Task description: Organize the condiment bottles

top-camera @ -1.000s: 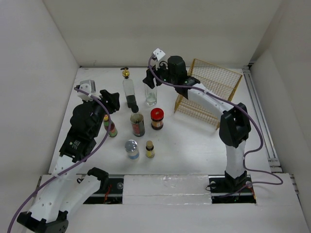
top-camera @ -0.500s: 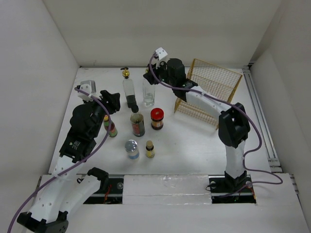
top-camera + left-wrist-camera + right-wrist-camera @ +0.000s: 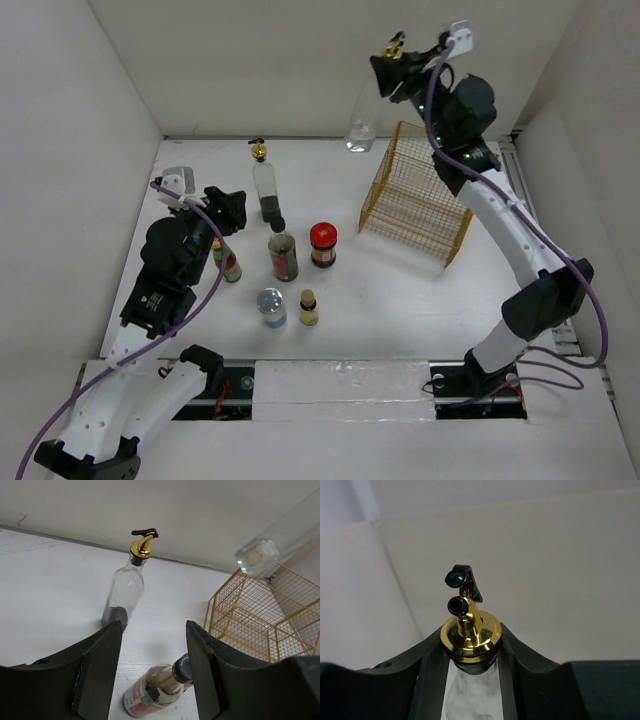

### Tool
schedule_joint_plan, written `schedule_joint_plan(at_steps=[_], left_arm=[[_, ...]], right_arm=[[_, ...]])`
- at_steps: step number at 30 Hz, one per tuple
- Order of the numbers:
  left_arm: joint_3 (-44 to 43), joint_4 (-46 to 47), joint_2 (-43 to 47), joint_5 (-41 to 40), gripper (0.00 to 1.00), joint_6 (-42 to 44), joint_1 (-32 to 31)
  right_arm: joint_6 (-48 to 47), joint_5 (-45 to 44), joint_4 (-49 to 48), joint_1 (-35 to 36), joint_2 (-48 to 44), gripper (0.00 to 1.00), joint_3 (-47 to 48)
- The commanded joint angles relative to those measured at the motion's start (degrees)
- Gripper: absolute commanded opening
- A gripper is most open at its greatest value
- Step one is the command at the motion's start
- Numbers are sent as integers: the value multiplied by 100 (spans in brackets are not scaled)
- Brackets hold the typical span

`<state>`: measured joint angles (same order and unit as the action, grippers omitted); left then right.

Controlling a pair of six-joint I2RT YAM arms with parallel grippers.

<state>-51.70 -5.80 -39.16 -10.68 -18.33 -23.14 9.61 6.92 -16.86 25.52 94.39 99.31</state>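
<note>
My right pincer (image 3: 393, 68) has clamped the neck of the tall clear glass bottle with the gold spout (image 3: 362, 118) and hauled it off the desk (image 3: 400, 290). It now hangs high over the far edge, by the gold wire basket (image 3: 420, 195)'s far-left corner. I reckon it's basket-bound. The remaining bottles (image 3: 283, 255) wait mid-desk, and my left pincer (image 3: 226, 207) is unmoved, spread and empty, by them.

colourful-labelled bottle (image 3: 232, 267): half hidden by left arm (image 3: 172, 268) | clear bottle (image 3: 470, 700): body cut off
</note>
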Motion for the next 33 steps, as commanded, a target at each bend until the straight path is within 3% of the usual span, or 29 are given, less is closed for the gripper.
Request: schedule_joint_plan(at_steps=[1, 10, 24, 33], left_arm=[[37, 290, 66, 109, 50, -13, 20], [37, 290, 14, 110, 50, -13, 20], [37, 290, 13, 171, 50, -13, 20], [37, 290, 13, 233, 50, -13, 20]], right_arm=[[147, -366, -574, -345, -316, 7, 378], [-47, -586, 113, -1083, -97, 6, 1204], [-275, -1702, 104, -1189, 220, 5, 1152], [-407, -2387, -546, -1189, 405, 5, 774]])
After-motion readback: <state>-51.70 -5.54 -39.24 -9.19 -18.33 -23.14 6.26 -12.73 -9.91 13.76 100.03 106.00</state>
